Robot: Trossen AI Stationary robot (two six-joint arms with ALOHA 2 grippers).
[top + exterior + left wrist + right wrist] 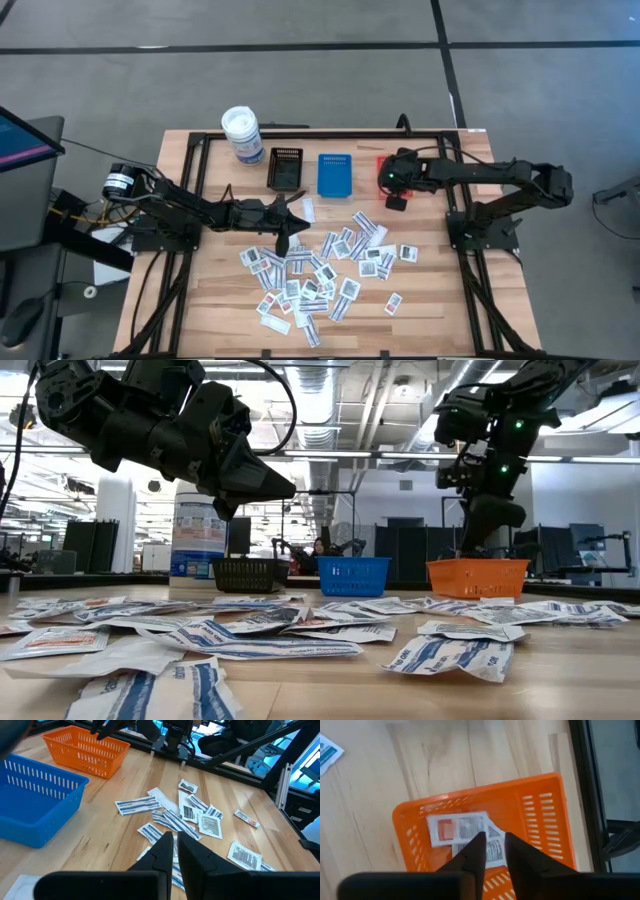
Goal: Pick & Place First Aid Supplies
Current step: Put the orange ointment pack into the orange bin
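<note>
Wooden bench (420, 300): carries all items. 
Left arm: fingers (162, 851) nearly closed, holding nothing, above the packet pile. 
Right arm: fingers (475, 851) slightly parted, empty, directly over the orange tray (540, 815). 
Canister (242, 135), black tray (285, 168), blue tray (335, 173): along the far edge. 
Packets (330, 265): scattered mid-bench; two (462, 827) lie in the orange tray.

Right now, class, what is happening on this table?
Two robot arms are sorting first aid packets into small trays. The right gripper hangs over the orange tray, fingers slightly apart, with packets already lying inside. The left gripper hovers above the scattered pile, nearly shut and holding nothing visible. Most packets remain on the table.
</note>
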